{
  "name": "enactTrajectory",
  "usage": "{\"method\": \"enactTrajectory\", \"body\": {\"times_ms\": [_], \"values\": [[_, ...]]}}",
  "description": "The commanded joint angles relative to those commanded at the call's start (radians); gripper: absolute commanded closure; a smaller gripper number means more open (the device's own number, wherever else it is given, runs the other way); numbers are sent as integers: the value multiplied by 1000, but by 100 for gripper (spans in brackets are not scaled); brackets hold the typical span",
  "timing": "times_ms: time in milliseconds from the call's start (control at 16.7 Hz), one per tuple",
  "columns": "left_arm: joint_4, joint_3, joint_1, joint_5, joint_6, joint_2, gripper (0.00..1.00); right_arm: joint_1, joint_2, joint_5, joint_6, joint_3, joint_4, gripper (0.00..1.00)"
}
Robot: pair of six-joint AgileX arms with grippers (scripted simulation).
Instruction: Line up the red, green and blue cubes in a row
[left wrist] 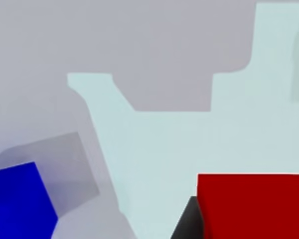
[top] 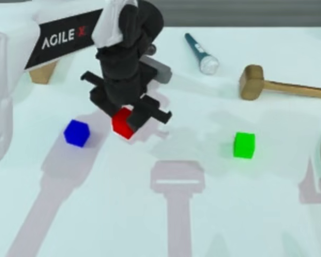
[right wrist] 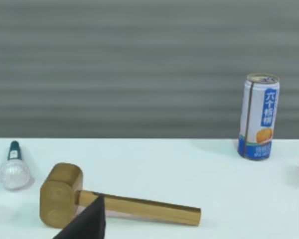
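Left gripper [top: 129,119] is positioned over the red cube [top: 122,123], jaws closed around it, left of tabletop [top: 203,214] centre. Blue cube [top: 76,133] sits near, to its left; green cube [top: 244,144] well apart, right. Right gripper's state cannot be told.

The pale table [top: 267,214] bears a blue cube [top: 76,133], green cube [top: 244,145], mallet [top: 259,83], torch [top: 201,53] and can [right wrist: 259,117].
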Motion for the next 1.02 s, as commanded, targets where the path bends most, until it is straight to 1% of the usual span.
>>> {"method": "enactTrajectory", "body": {"times_ms": [180, 480, 600, 780, 1020], "values": [[11, -62, -19, -6, -152, -50, 100, 0, 0, 0, 0, 0, 0, 0], [29, -204, -61, -20, -506, -155, 100, 0, 0, 0, 0, 0, 0, 0], [39, -254, -76, -24, -623, -197, 100, 0, 0, 0, 0, 0, 0, 0], [53, -305, -90, -29, -721, -244, 100, 0, 0, 0, 0, 0, 0, 0], [55, -312, -92, -30, -733, -252, 100, 0, 0, 0, 0, 0, 0, 0]]}}
